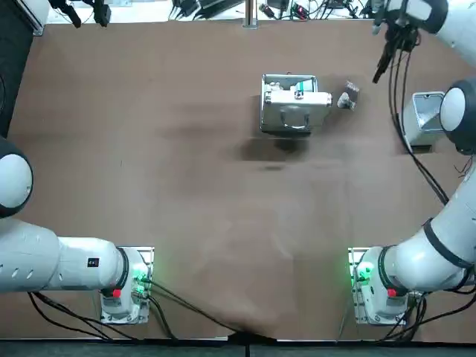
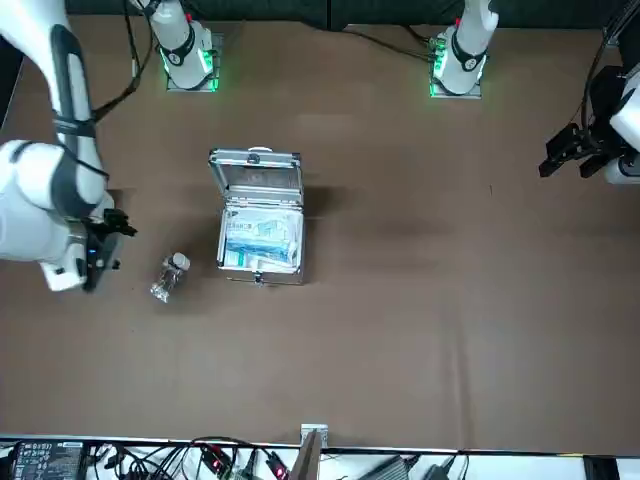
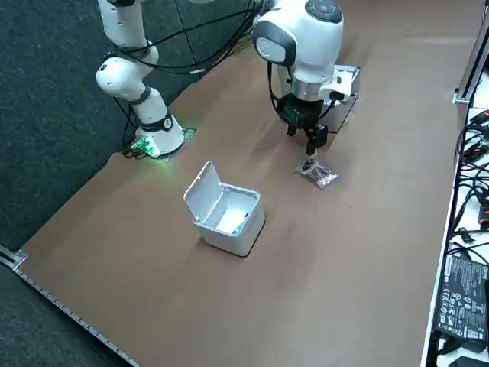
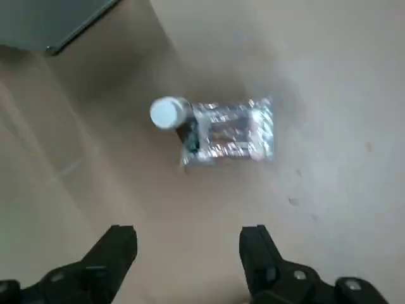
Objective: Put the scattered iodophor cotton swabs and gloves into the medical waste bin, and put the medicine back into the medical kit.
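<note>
A small medicine bottle (image 4: 218, 130) with a white cap and a shiny label lies on its side on the brown table, just right of the medical kit (image 1: 296, 100) in the top view. The kit (image 2: 258, 180) is a silver case with its lid up and blue-white packets inside. My right gripper (image 4: 190, 237) hovers open just above and short of the bottle, with nothing between its fingers. From the side, the gripper (image 3: 312, 141) hangs directly over the bottle (image 3: 317, 175). In the top view the gripper (image 1: 381, 68) is right of the bottle (image 1: 347, 97).
The white medical waste bin (image 3: 229, 233) stands with its lid flipped open near the table's right edge (image 1: 420, 119), beside my right arm. Something pale shows inside it. Cables and a power strip lie beyond the far edge.
</note>
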Robot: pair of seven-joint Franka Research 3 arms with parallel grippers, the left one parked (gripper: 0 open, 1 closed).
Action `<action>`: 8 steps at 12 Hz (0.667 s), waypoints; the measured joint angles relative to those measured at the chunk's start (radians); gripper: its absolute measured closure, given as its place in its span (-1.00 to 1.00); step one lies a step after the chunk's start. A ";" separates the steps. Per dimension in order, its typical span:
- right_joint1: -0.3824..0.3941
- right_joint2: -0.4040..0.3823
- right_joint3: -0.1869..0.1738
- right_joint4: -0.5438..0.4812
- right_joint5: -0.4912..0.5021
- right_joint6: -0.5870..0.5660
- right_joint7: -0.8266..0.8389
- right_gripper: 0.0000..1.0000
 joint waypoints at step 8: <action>0.071 -0.048 -0.001 -0.361 0.000 0.488 0.027 -0.82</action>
